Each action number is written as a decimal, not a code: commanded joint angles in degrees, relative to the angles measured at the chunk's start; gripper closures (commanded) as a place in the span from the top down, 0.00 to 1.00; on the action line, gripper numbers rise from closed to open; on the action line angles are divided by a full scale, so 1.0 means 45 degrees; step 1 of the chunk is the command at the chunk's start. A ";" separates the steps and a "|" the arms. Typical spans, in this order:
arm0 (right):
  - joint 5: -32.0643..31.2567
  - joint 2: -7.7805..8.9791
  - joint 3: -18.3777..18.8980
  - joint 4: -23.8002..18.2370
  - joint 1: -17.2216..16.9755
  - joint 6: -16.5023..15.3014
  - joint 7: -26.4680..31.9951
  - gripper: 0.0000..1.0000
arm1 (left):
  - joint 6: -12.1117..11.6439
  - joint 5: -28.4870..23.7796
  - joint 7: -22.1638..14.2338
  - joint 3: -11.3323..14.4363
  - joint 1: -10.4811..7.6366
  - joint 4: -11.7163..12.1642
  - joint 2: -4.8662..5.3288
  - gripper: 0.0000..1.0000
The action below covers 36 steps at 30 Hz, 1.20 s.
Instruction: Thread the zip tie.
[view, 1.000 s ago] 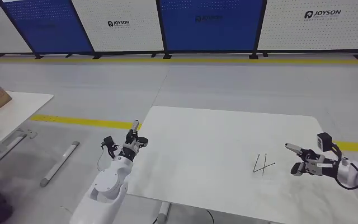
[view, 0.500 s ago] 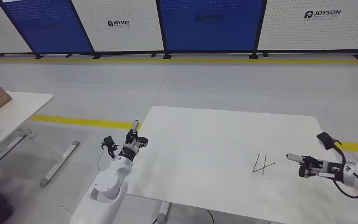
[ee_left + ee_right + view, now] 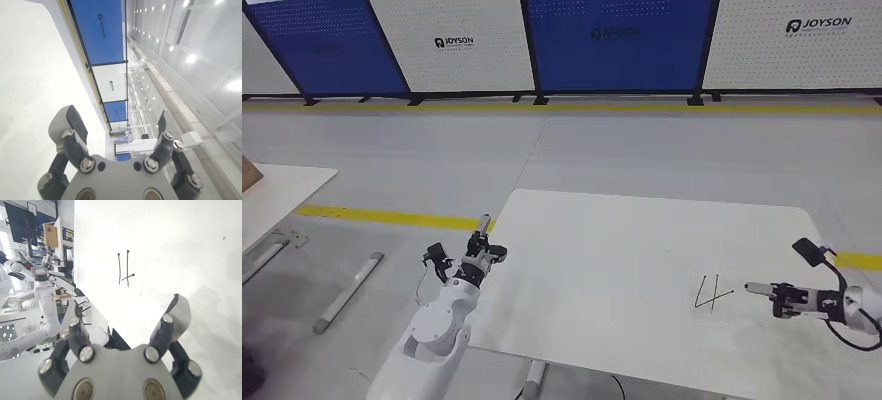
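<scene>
Panels (image 3: 622,45) of blue and white stand in a row along the far side of the floor. Nearer, a white table (image 3: 622,270) fills the middle of the top view.

The left arm (image 3: 442,330) sits at the table's left edge, and the left gripper (image 3: 485,225) points up past that edge. In the left wrist view the left gripper (image 3: 121,121) has its jaws spread wide with nothing between them.

The right arm (image 3: 842,305) comes in over the table's right side. The right gripper (image 3: 752,288) hangs low above the tabletop and points toward the zip ties, close to them but not touching. In its own view the right gripper (image 3: 124,306) is also spread wide and holds nothing.

Three black zip ties (image 3: 712,293) lie flat on the right part of the table. Two long ones (image 3: 119,269) lie side by side, nearly parallel, with their heads at the same end. The third (image 3: 129,276) lies slanted across one of them near its tail.
</scene>
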 commanded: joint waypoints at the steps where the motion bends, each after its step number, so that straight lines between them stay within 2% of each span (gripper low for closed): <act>1: 0.0109 0.0096 -0.0397 0.0250 0.0307 -0.0370 -0.0001 1.00 | 0.0000 0.0000 0.0000 0.0000 0.0000 0.0000 0.0000 1.00; 3: 0.0280 0.0167 -0.0970 0.0246 0.0633 -0.0717 -0.0001 1.00 | 0.0000 0.0000 0.0000 0.0000 0.0000 0.0000 0.0000 1.00; 8: 0.1128 0.0336 -0.2010 0.0927 0.1452 -0.1302 -0.0001 1.00 | 0.0000 0.0000 0.0000 0.0000 0.0000 0.0000 0.0000 1.00; 12: 0.1993 0.0425 -0.3187 0.2221 0.2438 -0.1616 -0.0001 1.00 | 0.0000 0.0000 0.0000 0.0000 0.0000 0.0000 0.0000 1.00; 19: 0.2972 0.0277 -0.5750 0.4233 0.4017 -0.2000 -0.0001 1.00 | 0.0000 0.0000 0.0000 0.0000 0.0000 0.0000 0.0000 1.00; 32: 0.2985 0.0268 -0.5855 0.4294 0.4083 -0.2014 -0.0001 1.00 | 0.0000 0.0000 0.0000 0.0000 0.0000 0.0000 0.0000 1.00; 36: 0.3464 0.0132 -0.5965 0.4665 0.4180 -0.1583 -0.0154 1.00 | 0.0000 0.0000 0.0000 0.0000 0.0000 0.0000 0.0000 1.00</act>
